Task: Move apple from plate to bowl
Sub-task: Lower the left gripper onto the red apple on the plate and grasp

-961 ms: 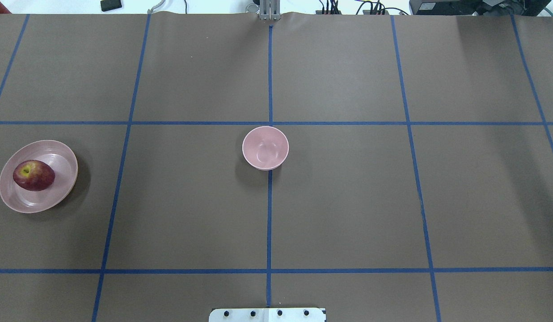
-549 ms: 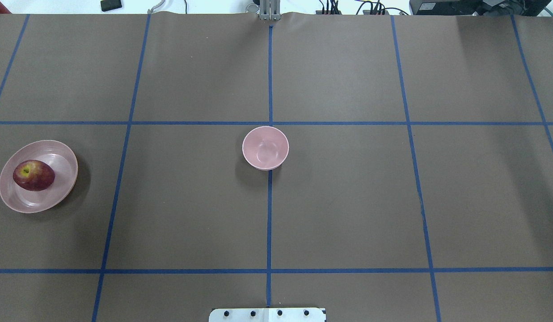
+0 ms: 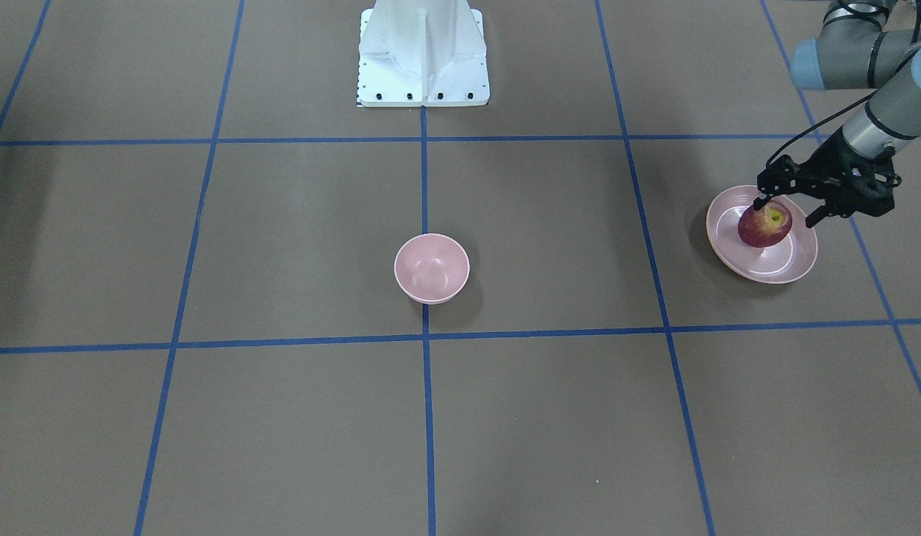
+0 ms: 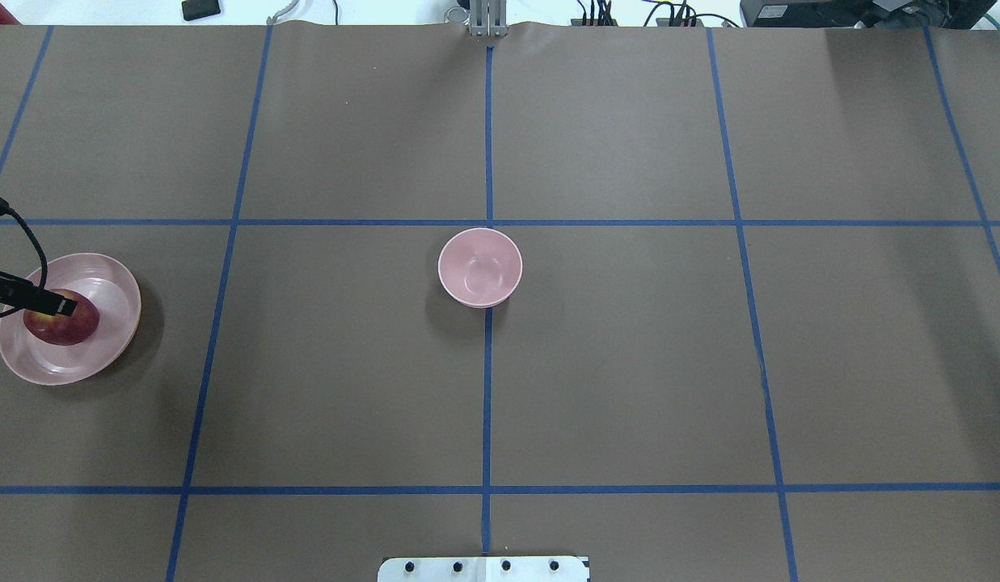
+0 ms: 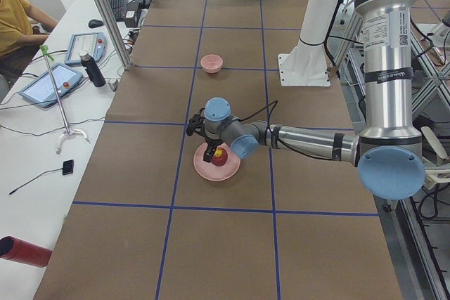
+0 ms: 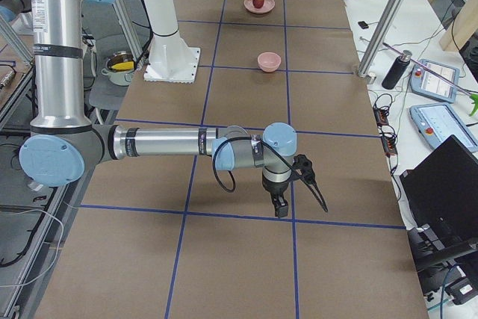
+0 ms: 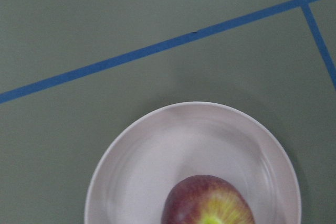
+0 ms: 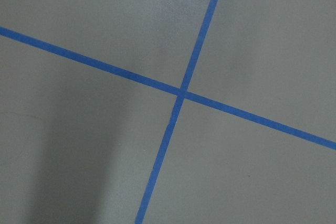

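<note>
Found apple [image 3: 762, 229] sitting in plate [image 3: 773, 264], off-centre, dark red with yellow-green stem patch facing up. Same apple [image 4: 67, 327] seen from overhead, partly covered by a dark finger, in plate [image 4: 103, 299]. Located plate at robot's left end of table [image 3: 281, 223], well apart from bowl [image 3: 431, 269]. Logged bowl [image 4: 479, 267] upright near table's middle, sitting right on a blue tape line [image 4: 487, 364]. Spotted left tool [image 3: 785, 212] just over apple, released, fingers spread wide to either side of the fruit. Noted one fingertip [image 3: 759, 202] at apple's upper edge, the other out over the plate's rim; can't tell whether either touches. Nothing gripped there. From left wrist camera, caught only the top of apple [image 7: 207, 203] at the bottom edge, with plate [image 7: 157, 171] around it and tape lines beyond. Marked right tool [image 6: 302, 208] low over table on robot's right side, near a tape crossing [image 8: 182, 94], well apart from bowl [image 6: 268, 60] and far from plate [image 6: 267, 7]. Seen only from the side camera, released, fingers spread. Also tagged white robot base [image 3: 423, 52] at the table's robot-side edge, in line with the bowl.
</note>
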Available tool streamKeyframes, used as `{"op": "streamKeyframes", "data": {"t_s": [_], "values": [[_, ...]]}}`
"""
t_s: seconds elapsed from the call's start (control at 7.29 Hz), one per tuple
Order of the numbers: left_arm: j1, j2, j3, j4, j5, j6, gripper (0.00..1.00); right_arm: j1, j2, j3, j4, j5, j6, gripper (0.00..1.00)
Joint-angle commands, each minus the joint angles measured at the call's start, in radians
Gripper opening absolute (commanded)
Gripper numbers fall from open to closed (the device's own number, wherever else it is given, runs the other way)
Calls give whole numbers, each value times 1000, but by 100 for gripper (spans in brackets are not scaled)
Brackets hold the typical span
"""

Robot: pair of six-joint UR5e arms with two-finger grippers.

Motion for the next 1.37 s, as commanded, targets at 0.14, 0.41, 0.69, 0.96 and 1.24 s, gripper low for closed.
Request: {"op": "streamKeyframes", "data": {"t_s": [0.14,0.41,0.69,0.96,1.24], "values": [[27,-8,92,-78,40,-11,99,-2,1,-4,0,-1,3,100],[56,-14,99,-83,31,-25,99,-2,1,-4,0,-2,3,100],[62,-14,105,-85,34,-23,98,-2,1,-5,2,-2,3,100],[61,-14,102,-85,34,-22,35,-2,3,-5,2,-2,5,100],[53,-16,36,-69,5,-25,1,-2,3,-4,2,-2,5,100]]}}
